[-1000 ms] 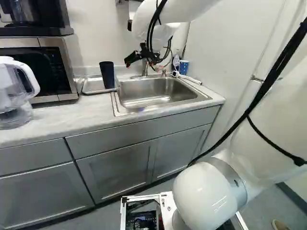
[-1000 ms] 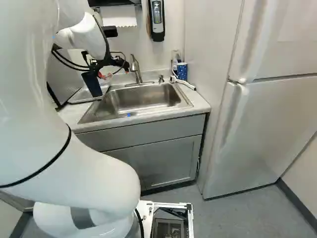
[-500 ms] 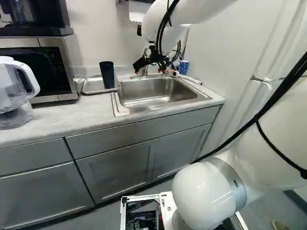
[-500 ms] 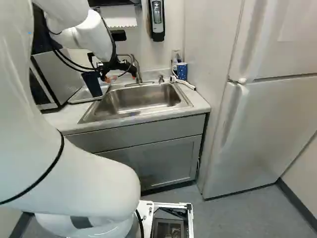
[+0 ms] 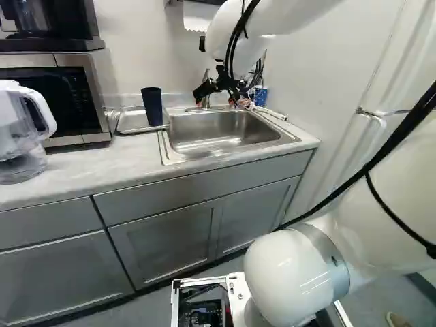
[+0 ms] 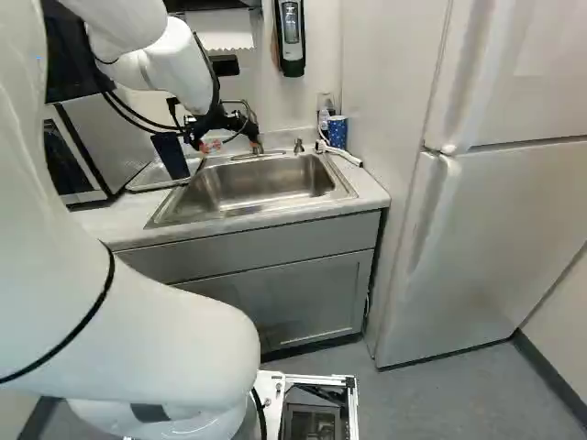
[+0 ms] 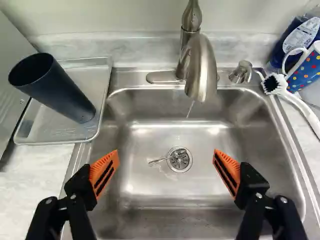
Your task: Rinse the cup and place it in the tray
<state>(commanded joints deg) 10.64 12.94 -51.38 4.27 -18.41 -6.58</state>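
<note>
In the left base view my gripper [image 5: 216,102] hangs over the back of the sink, right of the dark cup [image 5: 152,106]. The wrist view shows the gripper [image 7: 166,160] open, its orange-padded fingers wide apart above the sink [image 7: 150,187], nothing between them. The dark cup [image 7: 55,90] stands mouth up on the metal tray [image 7: 62,134], beside the sink and apart from the fingers. Ahead of the gripper is the faucet [image 7: 200,67], with a thin stream of water under its spout. A metal utensil [image 7: 161,161] lies over the drain.
Across the sink from the tray are a dotted mug [image 7: 306,69], a white brush [image 7: 295,97] and a blue bottle [image 7: 295,40]. A microwave [image 5: 82,95] and a clear pitcher [image 5: 20,129] stand on the counter. A fridge [image 6: 477,220] rises at the right.
The arm has carried the gripper rightward and somewhat lower over the sink, farther from the cup in the left base view. The cup and tray have stayed put, and so has the base.
</note>
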